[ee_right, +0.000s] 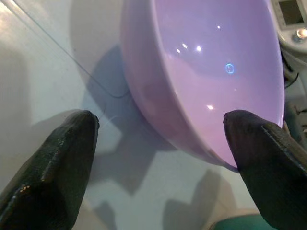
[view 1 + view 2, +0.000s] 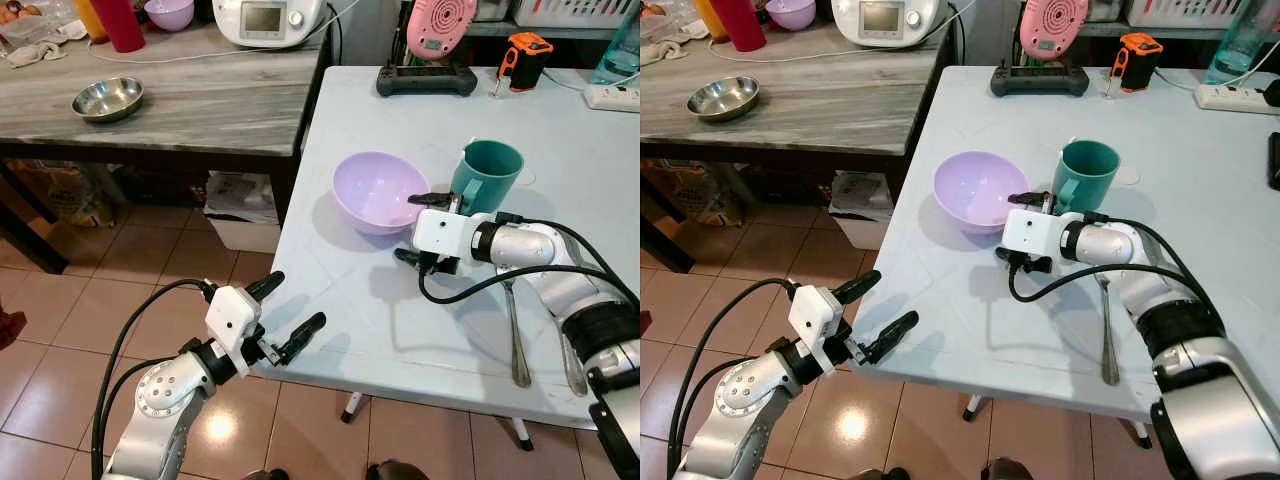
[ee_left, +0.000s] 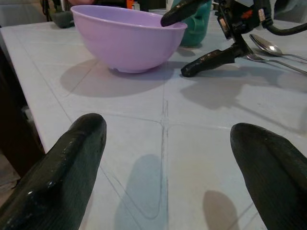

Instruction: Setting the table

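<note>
On the pale table (image 2: 400,330) I count one lilac bowl (image 2: 378,190), one teal mug (image 2: 488,176) and one spoon and one fork. My right pincer (image 2: 420,228) hovers released, fingers spread, the bowl just ahead of its tips and the mug just beside it. My left pincer (image 2: 290,315) hangs released over the table's near left corner. My left wrist camera shows the spoon and the fork; my right one shows the lilac bowl's inside.

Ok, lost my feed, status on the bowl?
Right pincer open beside purple bowl, not gripping. Left pincer open at table edge. Teal mug close behind.
</note>
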Motion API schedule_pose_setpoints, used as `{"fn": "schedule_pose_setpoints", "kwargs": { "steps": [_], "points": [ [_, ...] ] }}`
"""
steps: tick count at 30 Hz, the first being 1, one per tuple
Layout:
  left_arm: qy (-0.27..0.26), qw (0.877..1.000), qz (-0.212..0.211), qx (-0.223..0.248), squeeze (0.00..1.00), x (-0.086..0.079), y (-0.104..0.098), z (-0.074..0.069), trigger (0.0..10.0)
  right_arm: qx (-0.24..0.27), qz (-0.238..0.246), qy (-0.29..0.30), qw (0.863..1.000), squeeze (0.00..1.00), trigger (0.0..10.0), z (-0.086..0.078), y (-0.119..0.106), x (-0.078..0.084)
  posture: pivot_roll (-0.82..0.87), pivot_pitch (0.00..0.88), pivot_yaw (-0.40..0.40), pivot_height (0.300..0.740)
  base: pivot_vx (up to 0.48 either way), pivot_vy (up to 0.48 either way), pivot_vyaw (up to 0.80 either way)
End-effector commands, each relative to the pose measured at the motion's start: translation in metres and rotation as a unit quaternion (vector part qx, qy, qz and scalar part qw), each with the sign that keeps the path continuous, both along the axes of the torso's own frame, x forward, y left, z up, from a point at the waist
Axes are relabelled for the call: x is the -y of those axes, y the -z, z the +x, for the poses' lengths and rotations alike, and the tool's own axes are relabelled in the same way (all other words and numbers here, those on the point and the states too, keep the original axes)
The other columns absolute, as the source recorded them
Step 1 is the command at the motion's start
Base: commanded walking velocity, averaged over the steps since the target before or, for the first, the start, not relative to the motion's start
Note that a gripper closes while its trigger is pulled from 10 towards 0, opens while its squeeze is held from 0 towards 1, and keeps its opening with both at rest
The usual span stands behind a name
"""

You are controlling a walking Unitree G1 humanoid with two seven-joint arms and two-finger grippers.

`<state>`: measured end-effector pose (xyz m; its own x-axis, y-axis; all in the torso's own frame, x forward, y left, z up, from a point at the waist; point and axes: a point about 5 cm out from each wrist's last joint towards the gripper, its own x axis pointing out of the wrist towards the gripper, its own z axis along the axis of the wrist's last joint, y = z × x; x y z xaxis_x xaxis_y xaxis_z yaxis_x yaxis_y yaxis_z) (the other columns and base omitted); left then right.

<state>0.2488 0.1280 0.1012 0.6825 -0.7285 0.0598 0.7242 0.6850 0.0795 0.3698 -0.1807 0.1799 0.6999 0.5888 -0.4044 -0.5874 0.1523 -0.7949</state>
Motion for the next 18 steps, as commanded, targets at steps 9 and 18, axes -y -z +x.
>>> {"fn": "schedule_pose_setpoints", "kwargs": {
  "steps": [9,18],
  "points": [
    [0.003,1.000,0.002,0.003,0.00,0.002,-0.007,-0.005,10.0,0.039,-0.063,-0.037,0.997,0.00,0.0,0.004,-0.002,-0.001,-0.21,0.145,0.062,0.740,0.000,0.000,0.00],
    [-0.004,1.000,0.001,0.005,0.00,0.003,-0.012,-0.005,10.0,0.081,-0.106,-0.068,0.989,0.00,0.0,0.000,0.004,0.000,-0.20,0.141,0.061,0.740,0.000,0.000,0.00]
  ]
}}
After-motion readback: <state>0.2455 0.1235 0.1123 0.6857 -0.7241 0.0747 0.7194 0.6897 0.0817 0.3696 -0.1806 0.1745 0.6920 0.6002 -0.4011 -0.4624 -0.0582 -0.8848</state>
